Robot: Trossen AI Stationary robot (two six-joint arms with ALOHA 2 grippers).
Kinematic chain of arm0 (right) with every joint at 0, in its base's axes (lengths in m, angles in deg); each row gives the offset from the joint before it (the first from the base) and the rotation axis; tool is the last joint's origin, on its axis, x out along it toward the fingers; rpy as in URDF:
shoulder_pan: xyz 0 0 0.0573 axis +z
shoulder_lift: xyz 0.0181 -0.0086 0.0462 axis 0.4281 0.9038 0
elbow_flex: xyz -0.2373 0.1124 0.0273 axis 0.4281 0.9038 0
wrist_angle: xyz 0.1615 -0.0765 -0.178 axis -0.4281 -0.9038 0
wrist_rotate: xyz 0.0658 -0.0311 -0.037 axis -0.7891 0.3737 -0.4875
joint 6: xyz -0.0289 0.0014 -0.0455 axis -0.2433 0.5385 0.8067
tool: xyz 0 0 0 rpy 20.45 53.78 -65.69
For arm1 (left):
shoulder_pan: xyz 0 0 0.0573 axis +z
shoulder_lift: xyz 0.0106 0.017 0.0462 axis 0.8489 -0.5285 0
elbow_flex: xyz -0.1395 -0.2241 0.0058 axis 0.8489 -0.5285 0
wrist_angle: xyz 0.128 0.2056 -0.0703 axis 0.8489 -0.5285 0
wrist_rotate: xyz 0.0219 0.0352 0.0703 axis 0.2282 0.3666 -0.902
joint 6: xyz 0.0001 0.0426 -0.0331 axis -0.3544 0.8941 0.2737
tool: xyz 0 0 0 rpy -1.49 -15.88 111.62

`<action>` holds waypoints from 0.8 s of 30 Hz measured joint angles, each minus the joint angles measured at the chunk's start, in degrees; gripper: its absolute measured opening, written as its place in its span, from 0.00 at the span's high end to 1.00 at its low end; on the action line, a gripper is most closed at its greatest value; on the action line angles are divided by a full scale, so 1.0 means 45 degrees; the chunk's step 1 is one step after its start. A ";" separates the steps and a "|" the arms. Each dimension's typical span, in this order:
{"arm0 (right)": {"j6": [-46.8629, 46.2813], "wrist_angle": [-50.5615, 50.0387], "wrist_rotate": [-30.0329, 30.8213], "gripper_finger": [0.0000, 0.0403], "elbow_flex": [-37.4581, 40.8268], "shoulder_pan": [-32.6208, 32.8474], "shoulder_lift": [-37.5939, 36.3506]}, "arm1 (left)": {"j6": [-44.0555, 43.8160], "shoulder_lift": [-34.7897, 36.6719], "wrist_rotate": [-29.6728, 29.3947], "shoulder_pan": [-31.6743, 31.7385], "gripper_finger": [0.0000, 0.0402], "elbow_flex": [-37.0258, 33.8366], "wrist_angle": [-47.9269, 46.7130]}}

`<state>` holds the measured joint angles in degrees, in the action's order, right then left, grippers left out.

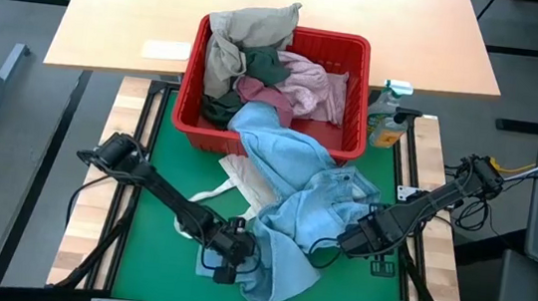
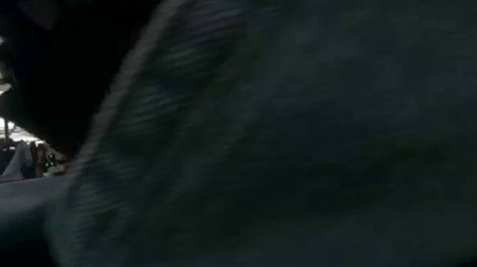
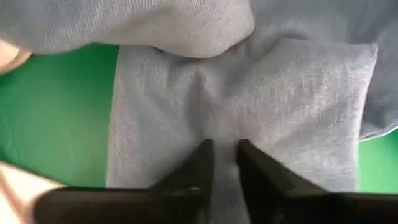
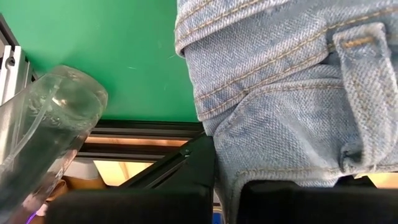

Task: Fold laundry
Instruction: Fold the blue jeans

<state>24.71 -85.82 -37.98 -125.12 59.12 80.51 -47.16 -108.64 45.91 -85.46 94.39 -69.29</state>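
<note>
— What's on the surface (image 1: pixel 153 208) right now, biggest thing first?

— The green mat and, at its far edge, the red basket (image 1: pixel 197 73) heaped with beige, dark green and pink clothes; spilling out of it towards the front is the light blue denim garment (image 1: pixel 292 213), which lies crumpled across the middle of the mat, one end draped over the basket's front wall; a white tote bag (image 1: pixel 236 182) peeks out from under it.

— And the arms?

— Both are down on that denim; the left hand (image 1: pixel 228 258) sits at its near-left edge, fingers (image 3: pixel 199 171) drawn in narrow, still closing over the blue cloth and not yet gripping it; the right hand (image 1: pixel 355 242) is at the right side, closed tight on what looks like the waistband, a belt loop (image 4: pixel 364 93) showing just past it.

— How do you reckon it handles?

— Soft but heavy for cloth, I'd say; denim droops and drags rather than floats, and the seamed waistband is the stiffest, surest place to grip; a pinch in the loose middle may just lift a fold and let the rest slide.

— Anything small nearby?

— A clear plastic bottle (image 4: pixel 43 137) lies close to the right hand at the mat's edge; a swing of the cloth could knock it.
</note>
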 joint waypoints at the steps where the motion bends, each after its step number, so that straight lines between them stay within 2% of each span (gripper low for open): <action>1: 0.0000 0.0000 0.0014 0.96 0.0000 0.0000 0.0000 | -0.0300 0.0069 -0.0006 -0.0004 0.94 0.0000 -0.0060; 6: 0.0001 -0.0001 0.0170 0.96 0.0000 0.0000 0.0000 | -0.1347 0.0449 0.0135 -0.0057 0.99 0.0000 -0.0738; 13: 0.0005 -0.0005 0.0316 0.96 0.0000 0.0000 0.0000 | -0.1632 0.1162 0.0277 -0.0085 0.99 0.0151 -0.0902; 19: 0.0000 -0.0005 0.0311 0.96 0.0000 0.0000 0.0000 | -0.2988 0.1177 0.1729 -0.0230 0.93 0.0151 -0.0638; 24: 0.0000 -0.0005 0.0311 0.96 0.0000 0.0000 0.0000 | -0.3301 0.1172 0.1816 -0.0588 0.80 0.0151 -0.0642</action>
<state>24.71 -85.84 -36.58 -125.12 59.12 80.51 -62.01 -103.37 54.08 -88.11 95.07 -72.18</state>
